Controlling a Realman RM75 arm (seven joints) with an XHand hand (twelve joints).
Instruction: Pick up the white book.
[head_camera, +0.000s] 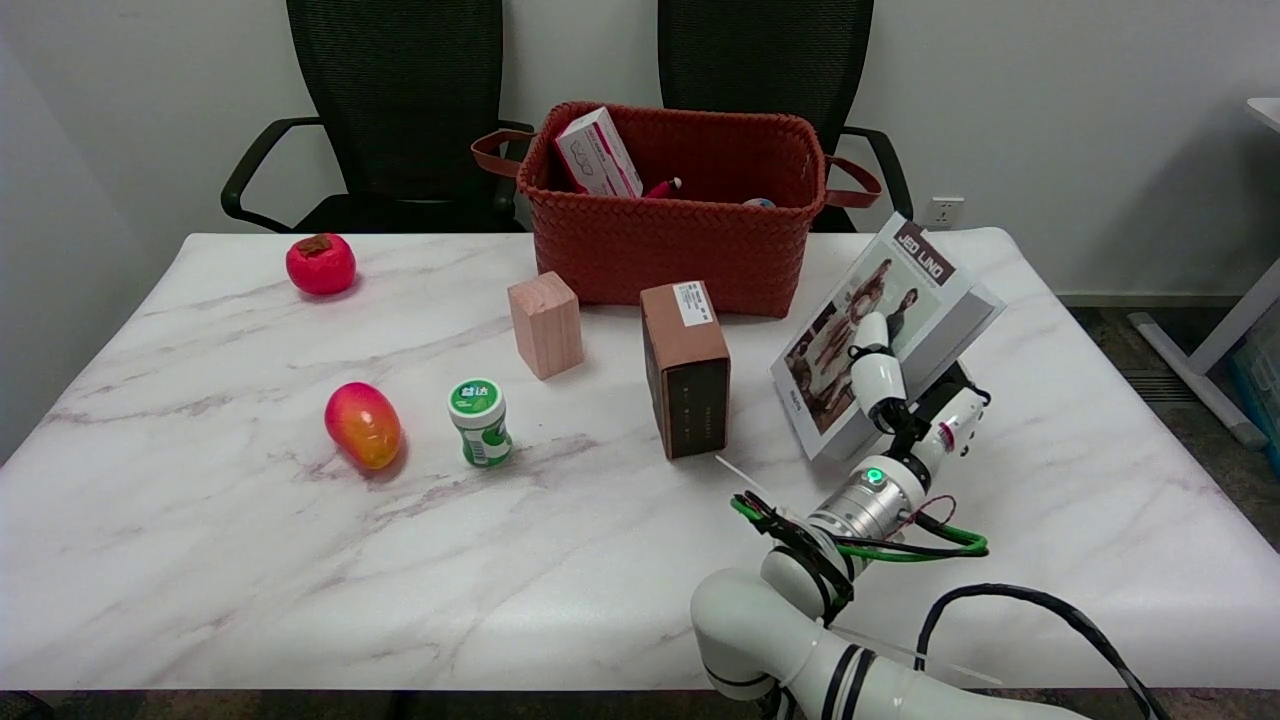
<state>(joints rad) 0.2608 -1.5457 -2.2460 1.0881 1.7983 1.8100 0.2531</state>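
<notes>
White book (905, 315) — photo cover up, tilted — at table's right side.

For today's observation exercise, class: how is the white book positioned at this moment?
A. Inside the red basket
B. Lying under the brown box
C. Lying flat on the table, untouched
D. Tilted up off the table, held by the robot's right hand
D: the white book is tilted up with its cover facing the camera, gripped by the right hand, with a finger lying across the cover.

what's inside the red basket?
In the woven red basket: a pink-and-white box leaning at the left, a small red-tipped item, and a bluish bit at the rim. The front wall hides everything lower down.
</notes>
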